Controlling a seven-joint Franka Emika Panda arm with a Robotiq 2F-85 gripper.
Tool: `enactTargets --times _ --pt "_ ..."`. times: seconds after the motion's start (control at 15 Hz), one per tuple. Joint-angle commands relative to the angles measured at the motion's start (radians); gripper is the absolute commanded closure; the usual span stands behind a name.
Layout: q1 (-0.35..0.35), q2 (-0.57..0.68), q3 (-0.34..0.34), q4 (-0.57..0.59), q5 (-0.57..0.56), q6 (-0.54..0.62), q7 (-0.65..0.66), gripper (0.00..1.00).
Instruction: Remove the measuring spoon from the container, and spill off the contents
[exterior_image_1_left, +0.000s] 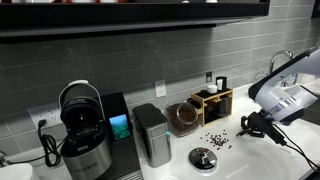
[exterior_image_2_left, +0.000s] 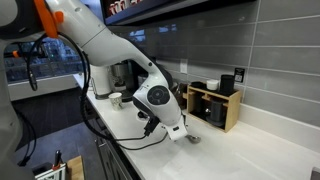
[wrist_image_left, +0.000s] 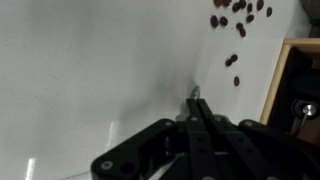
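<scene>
Contents (exterior_image_1_left: 217, 140) lie scattered on the surface (exterior_image_1_left: 250, 160) near the container (exterior_image_1_left: 183, 117), so spilling looks done, while the claw (wrist_image_left: 196, 101), low and clenched, seemingly pinches the measuring spoon (wrist_image_left: 195, 91), not yet set down.

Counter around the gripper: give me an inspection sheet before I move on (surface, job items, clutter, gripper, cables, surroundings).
Surface: white counter, dry, with beans scattered on it.
Job's things: measuring spoon is out of the container, and only a pale tip shows. The container stands upright and is still dark inside. Some contents are spilled in a loose patch.
Clutter: steel canister, jar lid, wooden box, coffee machine.
Gripper: gripper is shut on the measuring spoon, low over the counter beside the spill.
Cables: dark cord by the coffee machine.
Surroundings: grey tiled wall.
</scene>
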Motion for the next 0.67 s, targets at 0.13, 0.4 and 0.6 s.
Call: enactTargets --times 0.13,0.4,0.6 --pt "0.006 0.044 -0.022 -0.021 -0.129 0.012 0.143 0.53" --pt "-0.008 0.013 -0.015 -0.024 -0.240 0.015 0.250 0.27" --pt "-0.010 -0.027 -0.025 -0.043 -0.364 0.005 0.324 0.03"
